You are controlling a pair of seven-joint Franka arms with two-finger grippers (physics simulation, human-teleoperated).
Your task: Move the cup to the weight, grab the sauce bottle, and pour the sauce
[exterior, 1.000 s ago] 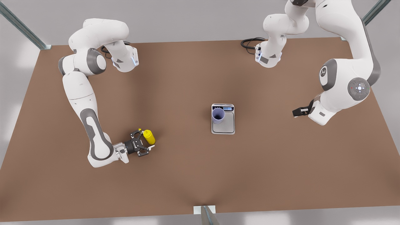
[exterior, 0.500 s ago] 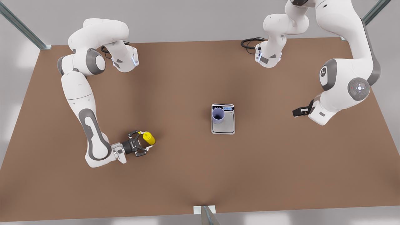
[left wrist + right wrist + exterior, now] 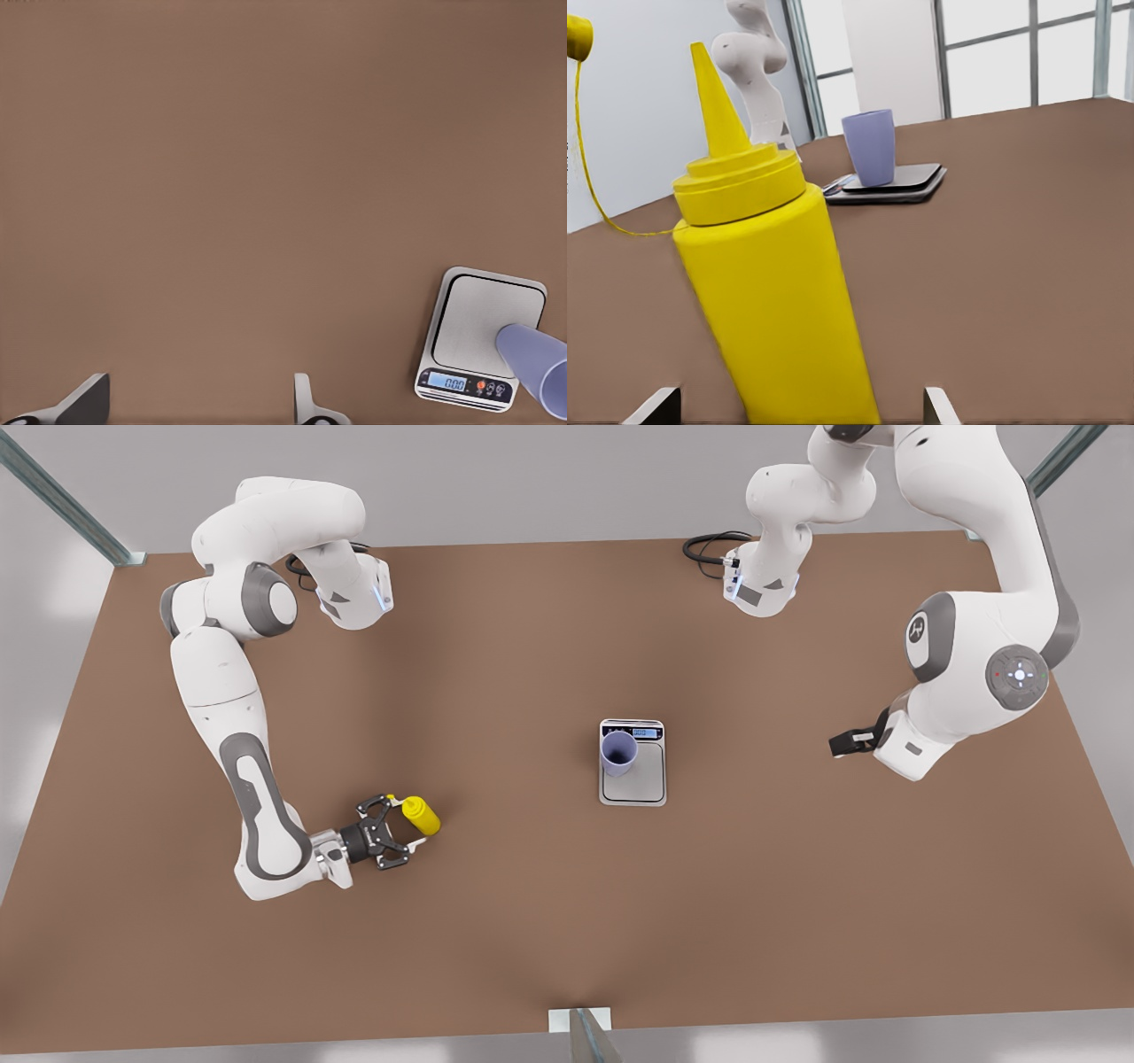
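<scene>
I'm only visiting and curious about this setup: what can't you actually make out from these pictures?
- Sauce bottle: its base is cut off by the right wrist view's edge.
- Right gripper: open, but its contact with the bottle is unclear.
- Weight: the display digits are too small to read.
- Cup: any contents are lost in its dark inside.
- Left gripper: waiting, largely hidden by its own arm in the front view.

Brown table point(image 3: 532, 921), grey walls, windows point(image 3: 1028, 53)

not much to read here. the weight point(image 3: 481, 336) has a little blue display point(image 3: 447, 383) on its dark strip showing digits, looks like zeros but i can't make them out for sure. the buttons point(image 3: 489, 388) next to it carry tiny icons, unreadable.
</scene>
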